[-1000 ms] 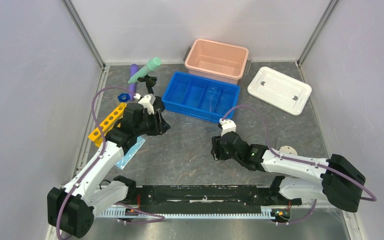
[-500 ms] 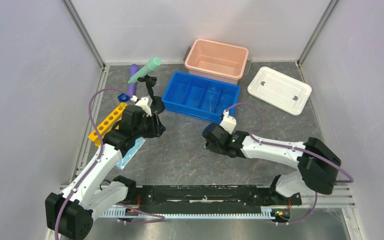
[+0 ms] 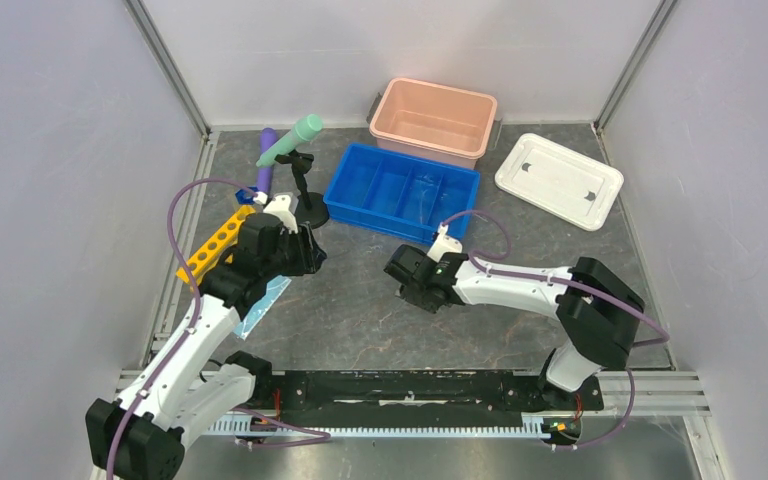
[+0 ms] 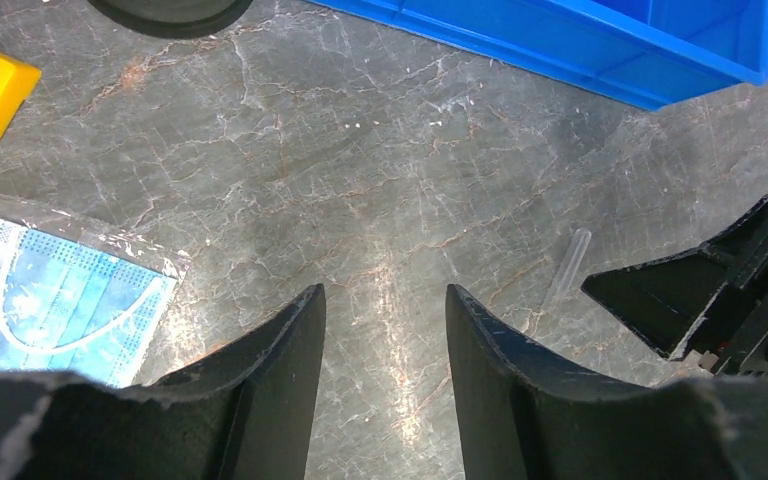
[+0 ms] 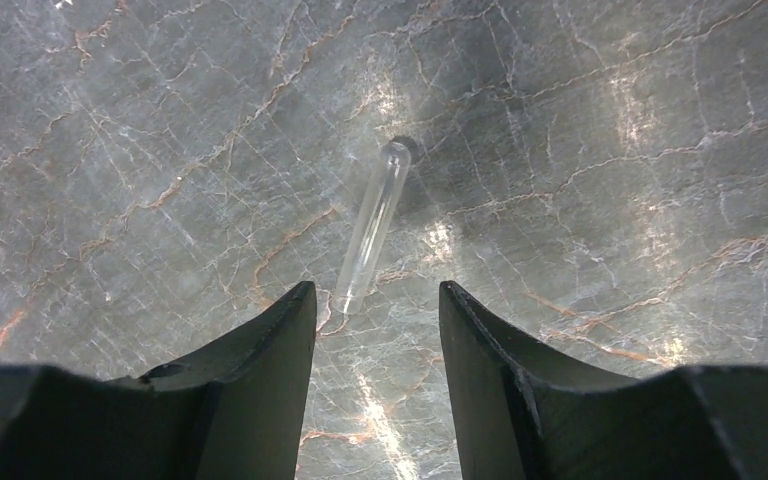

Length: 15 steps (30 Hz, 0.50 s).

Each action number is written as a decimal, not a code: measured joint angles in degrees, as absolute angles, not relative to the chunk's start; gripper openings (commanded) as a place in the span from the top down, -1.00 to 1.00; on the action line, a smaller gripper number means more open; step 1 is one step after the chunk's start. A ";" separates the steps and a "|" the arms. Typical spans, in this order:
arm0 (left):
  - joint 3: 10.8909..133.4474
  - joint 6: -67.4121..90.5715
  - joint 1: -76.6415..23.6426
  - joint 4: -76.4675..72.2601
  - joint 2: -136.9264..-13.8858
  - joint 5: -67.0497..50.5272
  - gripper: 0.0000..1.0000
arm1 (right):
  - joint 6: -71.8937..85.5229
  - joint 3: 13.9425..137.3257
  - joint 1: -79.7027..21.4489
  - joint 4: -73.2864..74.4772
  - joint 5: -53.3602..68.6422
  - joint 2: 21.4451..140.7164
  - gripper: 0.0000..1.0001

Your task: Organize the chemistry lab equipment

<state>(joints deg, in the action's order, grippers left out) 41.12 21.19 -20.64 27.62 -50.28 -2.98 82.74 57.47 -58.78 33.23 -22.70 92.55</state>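
The pink bin is seen open at the far side of the worktop, and its white lid is laid flat well apart to the right. Just in front of the bin, the blue divided tray is set at a slight angle, its compartments ranged side by side. None of the lab equipment is held in either container.

To the left of the tray the black clamp stand is stood upright, with the mint-green tube carried tilted at its top and the purple tube just beside it. The yellow holed rack is laid near the left edge, and the light-blue mask, in its clear wrapper, is found near its end.

A thin clear tube is left lying on the bare worktop in front of the tray. The right pincer is held apart just over it, the tube's near end lying between the tips, ungripped. The left pincer is likewise held apart, with nothing between its jaws, above the worktop between the mask and the clear tube
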 measured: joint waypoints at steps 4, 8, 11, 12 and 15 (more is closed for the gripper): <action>41.12 21.19 -20.64 27.59 -50.28 -2.96 -0.10 | 83.77 58.06 -58.85 33.65 -21.87 93.78 -0.08; 41.12 21.19 -20.64 27.62 -50.28 -2.94 -0.10 | 84.05 58.28 -58.87 33.08 -21.39 95.18 -0.07; 41.12 21.19 -20.64 27.62 -50.30 -2.90 -0.11 | 84.20 58.94 -58.87 32.64 -20.95 96.60 -0.06; 41.12 21.19 -20.64 27.62 -50.30 -2.87 -0.11 | 84.20 59.11 -58.87 32.34 -20.80 96.99 -0.05; 41.12 21.19 -20.64 27.62 -50.37 -2.83 -0.11 | 84.25 59.24 -58.87 31.59 -20.34 97.71 -0.02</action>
<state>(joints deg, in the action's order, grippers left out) 41.12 21.19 -20.64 27.62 -50.37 -2.83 84.25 59.24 -58.87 31.59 -20.34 97.71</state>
